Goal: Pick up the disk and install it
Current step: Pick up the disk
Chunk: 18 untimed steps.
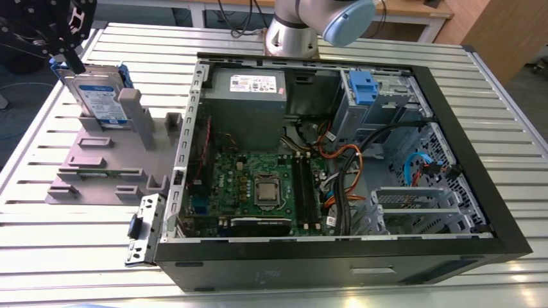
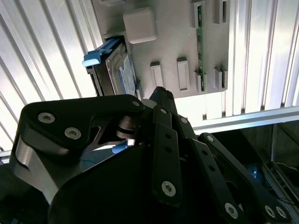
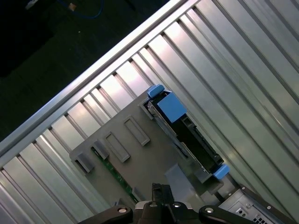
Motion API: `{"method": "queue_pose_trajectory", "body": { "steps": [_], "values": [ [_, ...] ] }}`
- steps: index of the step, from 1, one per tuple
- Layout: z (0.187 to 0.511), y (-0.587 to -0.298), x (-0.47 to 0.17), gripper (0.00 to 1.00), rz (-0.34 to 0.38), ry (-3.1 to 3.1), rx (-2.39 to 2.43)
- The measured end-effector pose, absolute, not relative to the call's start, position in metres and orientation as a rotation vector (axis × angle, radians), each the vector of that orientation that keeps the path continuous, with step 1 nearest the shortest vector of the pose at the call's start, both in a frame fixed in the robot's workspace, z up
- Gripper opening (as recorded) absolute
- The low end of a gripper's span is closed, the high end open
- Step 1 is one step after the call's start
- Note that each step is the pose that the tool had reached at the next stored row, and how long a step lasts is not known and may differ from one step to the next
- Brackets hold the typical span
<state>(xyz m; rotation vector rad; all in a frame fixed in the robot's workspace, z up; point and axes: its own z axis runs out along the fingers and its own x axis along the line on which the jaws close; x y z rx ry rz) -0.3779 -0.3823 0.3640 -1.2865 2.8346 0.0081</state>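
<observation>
The disk (image 1: 97, 96) is a silver drive with a white-and-blue label in a blue bracket. It stands on edge in the grey plastic stand (image 1: 102, 160), at the exterior view's left. In both wrist views I see it from above: the disk (image 3: 187, 133) shows as a dark edge with blue tabs at both ends, and the disk (image 2: 119, 70) as a narrow edge. My black gripper (image 1: 72, 62) hangs just over the disk's top corner at the far left. The gripper (image 2: 145, 100) body hides part of the disk.
The open computer case (image 1: 479, 192) lies on the slatted metal table (image 1: 51, 269), with the motherboard, the power supply and a blue-tabbed drive bay (image 1: 364, 86) inside. The arm's base (image 1: 291, 35) stands behind the case. A green board (image 2: 201, 42) sits in a slot of the stand.
</observation>
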Motion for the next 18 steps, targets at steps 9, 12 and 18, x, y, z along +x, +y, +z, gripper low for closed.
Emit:
{"method": "queue_pose_trajectory", "body": {
  "steps": [9,12,18],
  "values": [
    [0.364,-0.3823,-0.3779,0.11,0.008,2.83,-1.296],
    [0.364,-0.3823,-0.3779,0.11,0.008,2.829,-1.3],
    [0.364,-0.3823,-0.3779,0.11,0.008,2.826,-1.306]
  ]
}}
